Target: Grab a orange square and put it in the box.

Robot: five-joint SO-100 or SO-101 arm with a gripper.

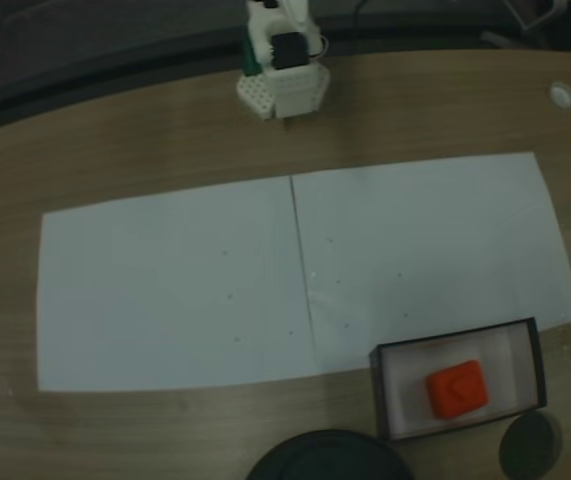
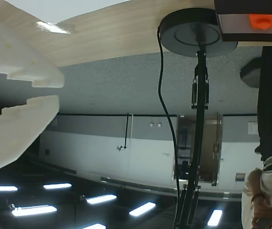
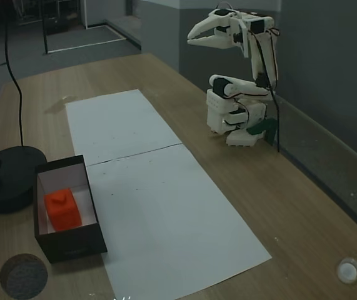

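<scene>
Folded back over its base (image 3: pixel 236 119) at the table's (image 3: pixel 303 206) far edge, gripper (image 3: pixel 191 39) raised high, jaws slightly parted, holding nothing.

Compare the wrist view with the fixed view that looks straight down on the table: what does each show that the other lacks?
Wrist view alone: a room with ceiling lights, and a person's hand at the right edge. Downward fixed view alone: the two white paper sheets in full on the wooden table. Both share the small orange-red cube inside the black-walled box, and the round black stand base.
</scene>
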